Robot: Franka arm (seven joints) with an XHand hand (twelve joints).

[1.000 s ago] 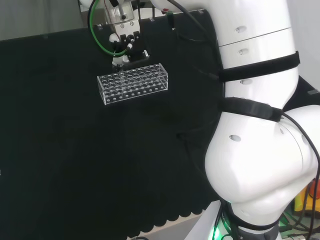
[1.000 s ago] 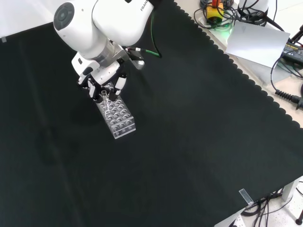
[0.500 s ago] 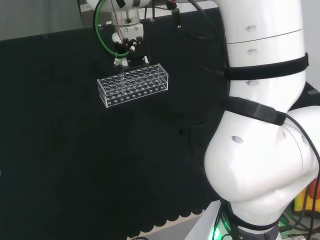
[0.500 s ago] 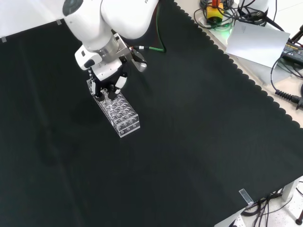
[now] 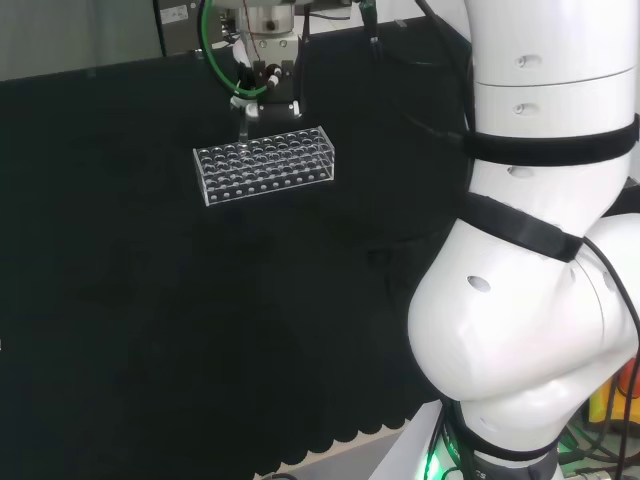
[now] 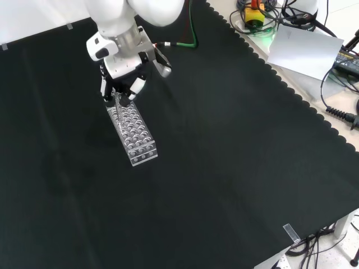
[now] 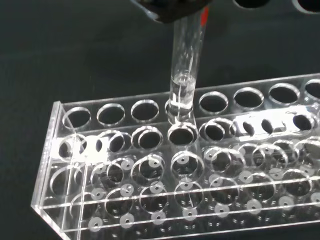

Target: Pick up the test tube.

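The robot hand (image 6: 124, 78) has its fingers pinched round the upper part of the clear test tube (image 7: 186, 65), which hangs upright. In the wrist view the tube's rounded bottom sits just at the mouth of a hole in the top plate of the clear rack (image 7: 190, 165), in the outer row on the hand's side, a few holes in from the rack's near corner. Whether the tip is clear of the rim or a little inside it cannot be told. A small red mark shows on the tube near the fingers.

In the front view the rack (image 6: 133, 134) lies lengthwise, its upper end under the hand and its lower end pointing down the cloth. In the head view the rack (image 5: 265, 165) runs left to right with the hand (image 5: 268, 85) at its far long edge, and the tube (image 5: 245, 125) shows as a thin upright line there.

The black-clothed surface (image 6: 235, 157) lies bare on all sides of the rack. Its scalloped edge (image 6: 291, 98) runs along the right of the front view, well apart from the rack, with cables and a grey sheet (image 6: 303, 50) beyond it
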